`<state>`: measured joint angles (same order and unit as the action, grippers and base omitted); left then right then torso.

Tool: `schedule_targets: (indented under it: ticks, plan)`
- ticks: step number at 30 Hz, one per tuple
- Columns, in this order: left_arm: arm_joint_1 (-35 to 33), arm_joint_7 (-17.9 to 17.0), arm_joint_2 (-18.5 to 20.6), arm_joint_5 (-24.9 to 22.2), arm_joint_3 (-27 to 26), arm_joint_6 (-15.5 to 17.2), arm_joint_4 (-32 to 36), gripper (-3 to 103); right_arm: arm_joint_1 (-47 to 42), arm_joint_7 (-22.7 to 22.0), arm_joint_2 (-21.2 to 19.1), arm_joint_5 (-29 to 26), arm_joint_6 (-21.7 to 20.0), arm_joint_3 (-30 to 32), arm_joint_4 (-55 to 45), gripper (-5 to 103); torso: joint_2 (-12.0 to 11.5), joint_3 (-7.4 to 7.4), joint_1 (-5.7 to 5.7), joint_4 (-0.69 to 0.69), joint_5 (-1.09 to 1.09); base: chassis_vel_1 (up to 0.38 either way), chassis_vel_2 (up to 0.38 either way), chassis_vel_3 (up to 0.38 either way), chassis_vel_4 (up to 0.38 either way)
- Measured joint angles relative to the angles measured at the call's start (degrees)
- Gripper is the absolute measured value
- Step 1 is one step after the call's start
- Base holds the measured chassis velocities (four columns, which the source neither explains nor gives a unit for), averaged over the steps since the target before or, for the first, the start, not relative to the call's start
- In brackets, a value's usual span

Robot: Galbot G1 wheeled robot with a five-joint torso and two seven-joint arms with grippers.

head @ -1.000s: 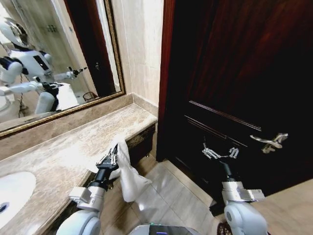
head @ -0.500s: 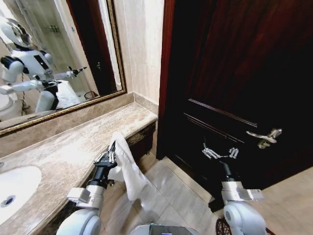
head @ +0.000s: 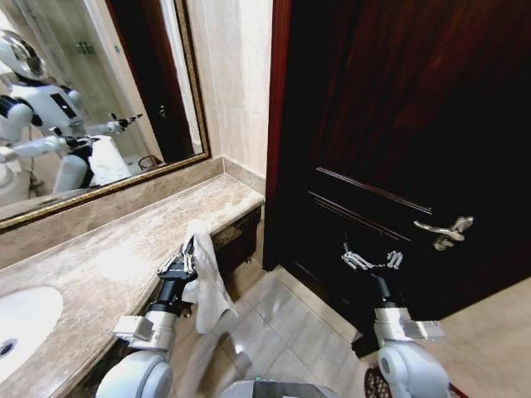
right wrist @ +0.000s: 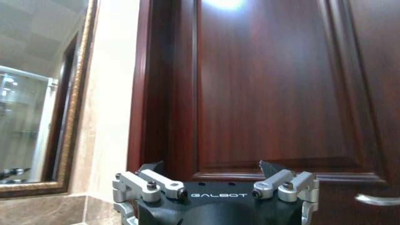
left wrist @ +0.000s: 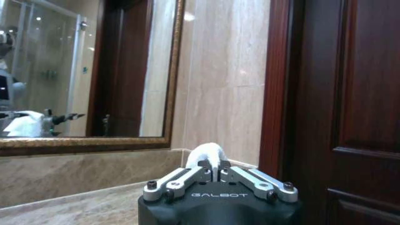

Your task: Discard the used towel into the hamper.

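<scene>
Nearest the robot, the left gripper [head: 184, 259] is raised just off the front edge of the mottled beige marble bench [head: 99, 257], its fingers [left wrist: 203, 169] clenched on a fold of the white cloth towel [head: 206, 286]. The towel hangs from that pinch out over the grey tiled floor [head: 274, 332], clear of the bench. Compared with a second ago the hanging cloth has drawn in: it trailed low and wide toward the floor, and now bunches shorter and closer under the gripper. The whole scene has also slid a little across the head view, so the camera itself has shifted. I judge the towel to be securely lifted and in carriage rather than dragging.

The right gripper [head: 372, 260] is held up on the other side, in front of the dark reddish-brown panelled wooden door [head: 398, 124], with its fingers spread and nothing between them; it appears idle.

Farther off, the gilt-framed wall mirror [head: 91, 91] above the bench's back edge reflects the robot.

The hamper cannot be identified with any confidence, so the drop itself is not yet done, and the robot probably has to turn or drive to bring it within reach.
</scene>
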<state>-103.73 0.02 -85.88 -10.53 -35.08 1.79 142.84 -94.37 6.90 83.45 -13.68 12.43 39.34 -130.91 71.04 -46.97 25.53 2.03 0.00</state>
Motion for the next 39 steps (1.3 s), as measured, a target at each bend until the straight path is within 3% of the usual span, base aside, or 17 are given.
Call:
schedule_targets:
  ticks: [39]
  plan:
    - [-0.06, -0.41, -0.36, 0.44, 0.61, -0.09, -0.50, 2, -0.22, -0.60, 0.08, 1.19, 0.22, -0.23, 0.19, 100, 0.00, 0.00, 0.00, 0.00, 0.00, -0.110, -0.113, -0.114, -0.117]
